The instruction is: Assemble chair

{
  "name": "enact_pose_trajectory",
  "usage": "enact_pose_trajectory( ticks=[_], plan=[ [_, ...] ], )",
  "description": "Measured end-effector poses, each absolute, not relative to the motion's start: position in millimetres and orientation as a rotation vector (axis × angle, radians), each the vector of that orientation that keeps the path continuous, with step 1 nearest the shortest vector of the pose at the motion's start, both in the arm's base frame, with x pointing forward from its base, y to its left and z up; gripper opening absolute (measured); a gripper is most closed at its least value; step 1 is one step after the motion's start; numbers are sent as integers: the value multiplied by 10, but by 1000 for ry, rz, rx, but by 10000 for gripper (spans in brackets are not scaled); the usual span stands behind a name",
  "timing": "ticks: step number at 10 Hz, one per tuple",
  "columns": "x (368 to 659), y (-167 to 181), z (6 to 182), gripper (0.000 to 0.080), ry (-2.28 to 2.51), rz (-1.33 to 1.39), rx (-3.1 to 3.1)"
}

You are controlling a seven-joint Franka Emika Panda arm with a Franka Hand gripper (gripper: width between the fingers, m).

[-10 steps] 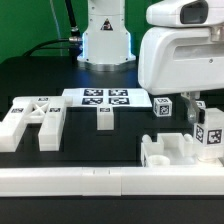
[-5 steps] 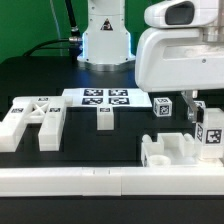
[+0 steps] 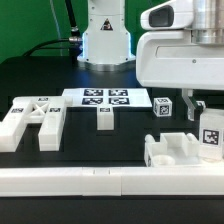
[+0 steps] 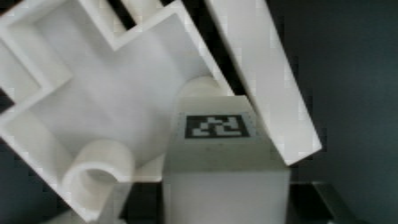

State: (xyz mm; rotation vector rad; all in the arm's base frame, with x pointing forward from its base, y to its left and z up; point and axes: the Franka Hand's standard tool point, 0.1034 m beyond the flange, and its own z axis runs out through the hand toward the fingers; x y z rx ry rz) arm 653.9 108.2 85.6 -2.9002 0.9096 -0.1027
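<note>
My gripper (image 3: pixel 201 115) is shut on a white bar-shaped chair piece (image 3: pixel 210 138) with a square tag and holds it upright. The bar is at the exterior view's right, right beside a chunky notched white chair slab (image 3: pixel 168 151). In the wrist view the gripper (image 4: pixel 222 208) holds the tagged bar (image 4: pixel 219 125), and the slab's ribs (image 4: pixel 89 90) lie just beyond it. I cannot tell whether the bar touches the slab. A small tagged cube (image 3: pixel 163 108) stands behind the slab. Two long tagged chair pieces (image 3: pixel 20 120) (image 3: pixel 49 123) and a short one (image 3: pixel 105 118) lie at the left.
The marker board (image 3: pixel 105 98) lies flat at the back middle. A long plain white rail (image 3: pixel 100 181) runs along the front edge. The big white robot body (image 3: pixel 180 50) fills the upper right, and the arm's base (image 3: pixel 105 35) stands at the back.
The held bar has turned about its upright axis beside the slab. The arm's body has stayed in about the same place.
</note>
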Motion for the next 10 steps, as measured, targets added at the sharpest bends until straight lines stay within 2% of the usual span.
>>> enact_pose_trajectory(
  ticks=[2,4,5,6,7,10],
  plan=[
    [6533,1105,854,289,1152,-84,-2805],
    [6531,1111,852,290,1191,-81,-2787],
    [6531,1112,852,506,1136,-84,-2811],
    [6529,1114,856,506,1060,-88,-2845],
    [6526,1133,855,618,941,-95,-2890],
    [6517,1174,853,648,474,-117,-3011]
  ],
)
